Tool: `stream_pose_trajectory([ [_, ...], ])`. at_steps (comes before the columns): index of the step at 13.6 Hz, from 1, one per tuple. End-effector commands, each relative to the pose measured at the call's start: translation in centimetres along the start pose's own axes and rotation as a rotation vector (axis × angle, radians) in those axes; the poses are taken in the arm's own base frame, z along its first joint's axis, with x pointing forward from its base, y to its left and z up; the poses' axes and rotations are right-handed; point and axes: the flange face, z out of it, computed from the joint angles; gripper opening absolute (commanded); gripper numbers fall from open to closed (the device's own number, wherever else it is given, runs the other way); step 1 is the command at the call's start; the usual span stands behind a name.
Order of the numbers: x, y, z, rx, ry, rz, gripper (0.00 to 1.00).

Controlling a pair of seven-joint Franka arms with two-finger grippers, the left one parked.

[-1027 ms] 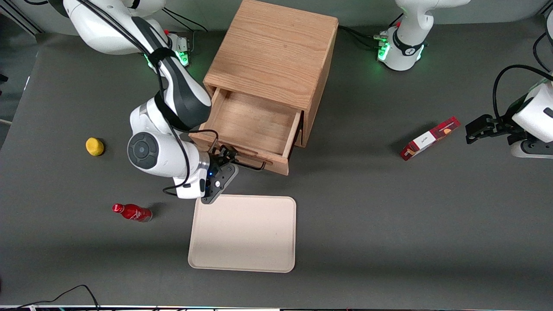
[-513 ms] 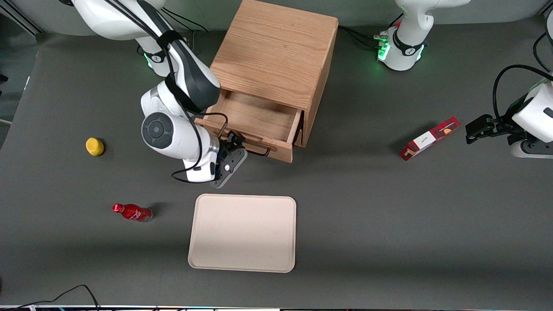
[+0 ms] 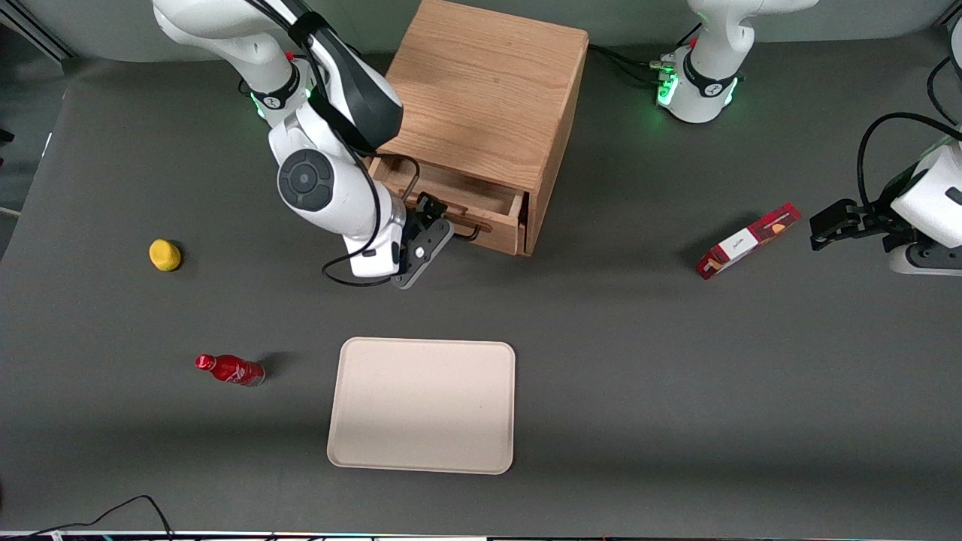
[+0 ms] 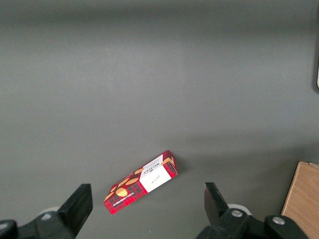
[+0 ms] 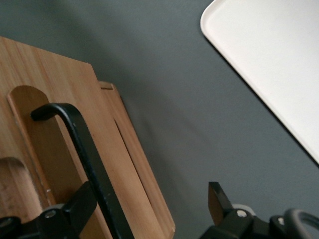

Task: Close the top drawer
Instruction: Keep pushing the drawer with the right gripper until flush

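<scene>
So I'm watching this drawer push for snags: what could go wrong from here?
The top drawer is only partly in, and the gripper sits at its black handle, fingers open, one finger beside the bar. The handle could catch that finger as the push ends. The push lands off-centre, toward the working arm's end of the front, so the drawer may skew and bind in the cabinet.

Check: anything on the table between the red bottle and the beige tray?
Nothing: the front view shows only bare grey table between the small red bottle and the rectangular beige tray. The gripper is at the top drawer.
</scene>
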Motion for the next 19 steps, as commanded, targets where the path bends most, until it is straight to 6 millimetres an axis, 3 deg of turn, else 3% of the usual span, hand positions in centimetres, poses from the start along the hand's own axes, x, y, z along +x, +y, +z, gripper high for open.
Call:
stream_pose_trajectory([
  [1,-1.5,-2.2,0.4,-0.026,-0.003,0.011,1.00],
  [5,-2.1,-3.6,1.5,-0.029,-0.002,0.005,1.00],
  [10,-3.1,-4.4,1.3,-0.036,-0.010,-0.002,1.00],
  [19,-3.4,-4.8,-2.3,-0.029,0.000,0.003,1.00],
])
